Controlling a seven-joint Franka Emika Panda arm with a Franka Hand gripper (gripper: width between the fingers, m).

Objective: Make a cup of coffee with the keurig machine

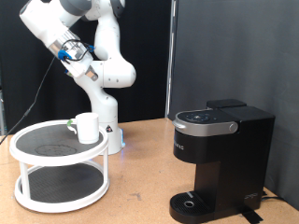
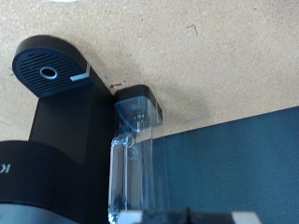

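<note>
The white cup (image 1: 87, 127) stands upright on the top tier of a round white two-tier stand (image 1: 28, 149) at the exterior view's left. The black keurig machine (image 1: 220, 154) stands at the right with its lid down and nothing on its drip base (image 1: 192, 202). My gripper (image 1: 82, 63) is high at the upper left, well above the cup and far from the machine; nothing shows between its fingers. The wrist view looks down on the machine (image 2: 56, 140), its drip base (image 2: 51, 65) and its clear water tank (image 2: 131, 159). The cup is out of that view.
The robot's white base (image 1: 110, 131) stands just behind the stand. The tabletop (image 1: 140, 177) is light wood. A dark grey panel stands behind the machine. A cable (image 1: 9, 93) hangs at the far left.
</note>
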